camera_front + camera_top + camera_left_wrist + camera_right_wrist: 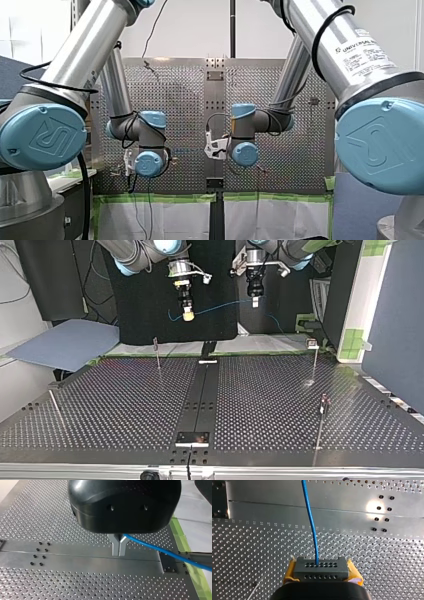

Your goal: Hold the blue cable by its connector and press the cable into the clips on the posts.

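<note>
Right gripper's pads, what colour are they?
Yellow pads, clamped on the grey connector; the right wrist view shows them best.

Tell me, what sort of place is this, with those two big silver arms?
Most likely a robotics lab or test cell: a perforated metal table with thin posts standing on it, green tape along its edge, and a blue cable held up between my left arm and my right arm.

Front/top cams opposed; wrists near table.
</note>
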Robot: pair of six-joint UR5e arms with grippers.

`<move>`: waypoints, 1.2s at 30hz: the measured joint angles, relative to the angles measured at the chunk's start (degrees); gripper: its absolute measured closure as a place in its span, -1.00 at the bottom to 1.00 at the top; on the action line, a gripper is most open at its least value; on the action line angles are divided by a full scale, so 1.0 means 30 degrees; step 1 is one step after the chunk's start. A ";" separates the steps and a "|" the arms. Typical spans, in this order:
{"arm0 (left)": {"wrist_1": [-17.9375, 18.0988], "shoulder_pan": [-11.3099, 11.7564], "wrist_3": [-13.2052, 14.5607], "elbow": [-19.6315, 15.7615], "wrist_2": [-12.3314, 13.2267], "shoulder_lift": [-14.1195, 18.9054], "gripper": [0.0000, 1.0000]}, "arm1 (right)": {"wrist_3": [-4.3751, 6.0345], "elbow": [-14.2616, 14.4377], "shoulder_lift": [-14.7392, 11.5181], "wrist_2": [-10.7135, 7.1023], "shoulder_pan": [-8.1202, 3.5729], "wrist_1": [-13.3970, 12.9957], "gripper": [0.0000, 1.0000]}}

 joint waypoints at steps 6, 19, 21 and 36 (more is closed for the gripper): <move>0.0000 0.0000 0.0000 0.0000 0.0001 -0.0006 1.00 | 0.0000 0.0000 0.0000 0.0000 0.0001 0.0000 1.00; 0.0000 0.0000 0.0000 0.0000 0.0001 -0.0006 1.00 | -0.0516 0.0113 0.1447 0.0713 0.0658 0.1449 1.00; 0.0000 0.0000 0.0000 -0.0001 0.0000 -0.0006 1.00 | -0.0523 0.0116 0.1812 0.0723 0.0667 0.1810 1.00; -0.0158 -0.0023 0.0199 0.0097 0.0159 -0.0208 1.00 | -0.0443 0.0034 0.2753 0.0813 0.0664 0.2343 1.00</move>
